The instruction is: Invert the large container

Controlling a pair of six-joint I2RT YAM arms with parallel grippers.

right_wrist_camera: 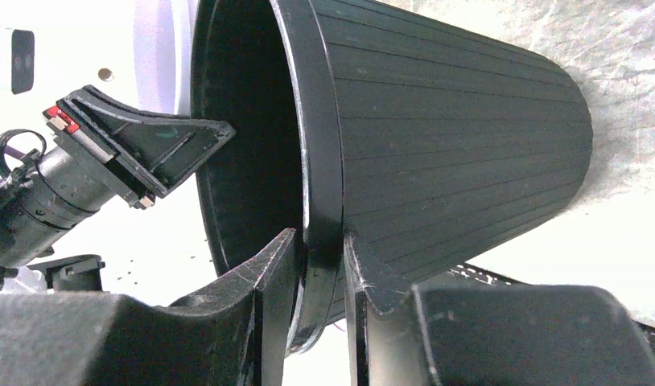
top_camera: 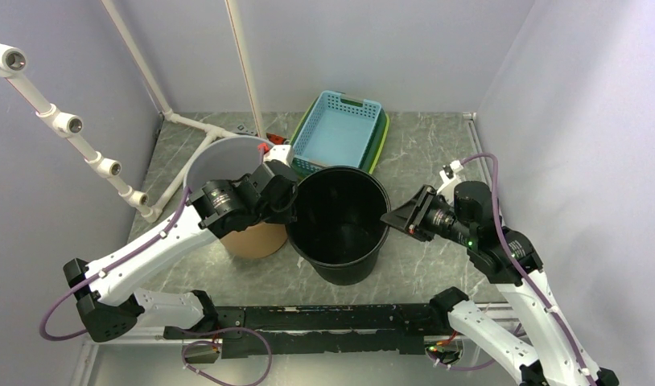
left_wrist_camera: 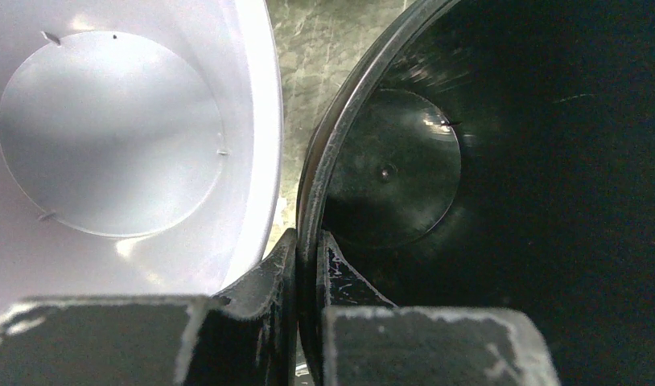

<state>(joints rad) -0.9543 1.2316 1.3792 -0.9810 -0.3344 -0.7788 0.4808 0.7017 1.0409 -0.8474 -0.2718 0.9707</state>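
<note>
The black ribbed bin (top_camera: 340, 229) stands at the middle of the overhead frame, on the marbled table (top_camera: 437, 153). Its mouth opens up toward the camera and its base is down. Its long axis therefore runs vertical, from the wide rim tapering to the narrower bottom. I judge the flip has not begun. Whether the base has lifted off the table I cannot tell.

My left gripper (top_camera: 290, 205) is clamped on the rim at the left of the mouth. The wrist view shows one finger (left_wrist_camera: 264, 281) outside the wall and the other inside, with the rim pinched between them. My right gripper (top_camera: 391, 219) bites the rim at the right of the mouth in the same way, one finger (right_wrist_camera: 268, 277) inside and its partner on the ribbed outer wall.

I take it the two holds sit across the mouth from each other so that the line between them can serve as the axis for rolling the bin over.

A tan tub (top_camera: 256, 240) with a white lining stands just beside the bin on the left, and my left outer finger sits in the narrow gap between them. Above the bin in the frame, a teal basket (top_camera: 340, 100) nests in a green basket (top_camera: 381, 149). With neighbours this close, I expect to raise the bin before I turn it.
</note>
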